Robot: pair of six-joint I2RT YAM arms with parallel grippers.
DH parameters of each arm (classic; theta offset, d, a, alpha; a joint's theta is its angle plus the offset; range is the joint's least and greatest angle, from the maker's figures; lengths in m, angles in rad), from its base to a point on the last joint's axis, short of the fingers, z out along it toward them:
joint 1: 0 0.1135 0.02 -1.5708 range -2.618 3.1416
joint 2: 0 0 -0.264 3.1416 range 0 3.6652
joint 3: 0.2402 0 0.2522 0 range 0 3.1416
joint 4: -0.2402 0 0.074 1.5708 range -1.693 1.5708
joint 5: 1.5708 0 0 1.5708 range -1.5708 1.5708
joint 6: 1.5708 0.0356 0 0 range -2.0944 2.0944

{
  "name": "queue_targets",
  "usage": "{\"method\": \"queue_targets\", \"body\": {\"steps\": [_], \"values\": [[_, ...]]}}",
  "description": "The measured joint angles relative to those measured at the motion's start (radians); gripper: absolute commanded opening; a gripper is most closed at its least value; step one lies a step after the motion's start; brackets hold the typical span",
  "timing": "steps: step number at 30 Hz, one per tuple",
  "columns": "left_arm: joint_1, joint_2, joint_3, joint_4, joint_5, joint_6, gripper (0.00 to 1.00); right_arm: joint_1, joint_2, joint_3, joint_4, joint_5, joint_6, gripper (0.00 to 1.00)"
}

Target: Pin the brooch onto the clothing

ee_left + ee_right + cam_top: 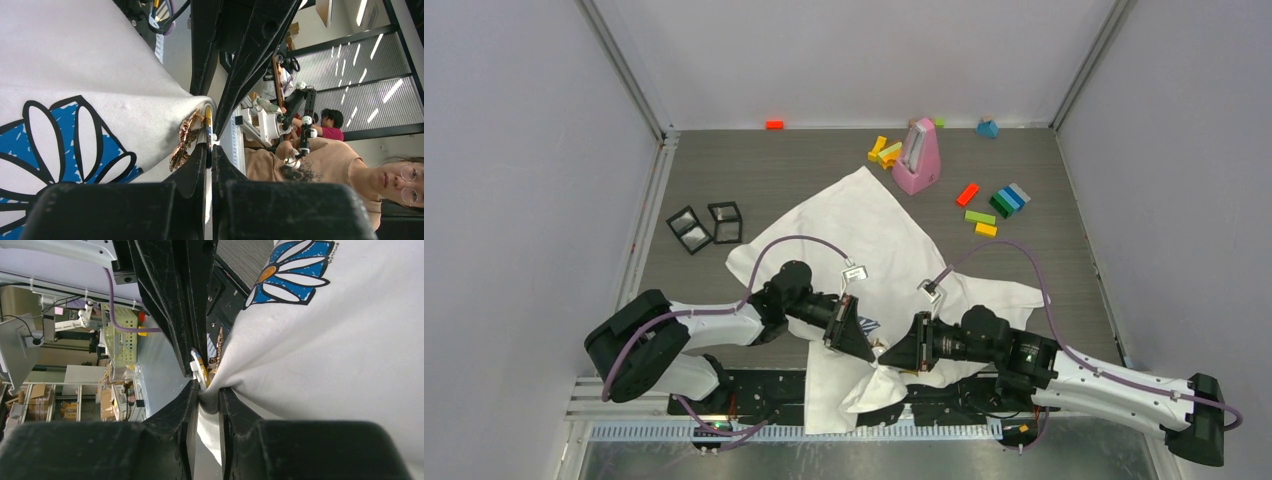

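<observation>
Gray table (774,170) under a white shirt (864,230): left gripper (209,150) pinches the bronze brooch (184,142) at its fingertips; right gripper (210,390), fingers narrow, clamps a shirt fold touching that brooch.

Left arm (714,322) and right arm (1084,375) reach inward and low, meeting tip to tip. Left gripper (209,148): fingers (195,167) pressed together on the brooch (186,140). Right gripper (209,391): fingers (232,410) pinching a fold of the clothing (325,340).
</observation>
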Motion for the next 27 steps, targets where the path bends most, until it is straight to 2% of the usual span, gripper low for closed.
{"method": "queue_targets", "body": {"steps": [8,23,25,27], "values": [[0.000,0.012,-0.014,-0.023,-0.003,0.019,0.00,0.000,0.090,0.023,-0.009,-0.014,0.000,0.14],[0.000,0.012,-0.014,0.000,-0.074,0.021,0.00,0.000,0.016,0.033,-0.099,0.097,0.023,0.13],[0.000,0.012,-0.014,-0.001,-0.082,0.021,0.00,0.000,0.016,0.036,-0.107,0.106,0.025,0.17],[0.000,0.012,-0.012,-0.017,-0.093,0.026,0.00,0.000,0.016,0.037,-0.112,0.113,0.025,0.26]]}}
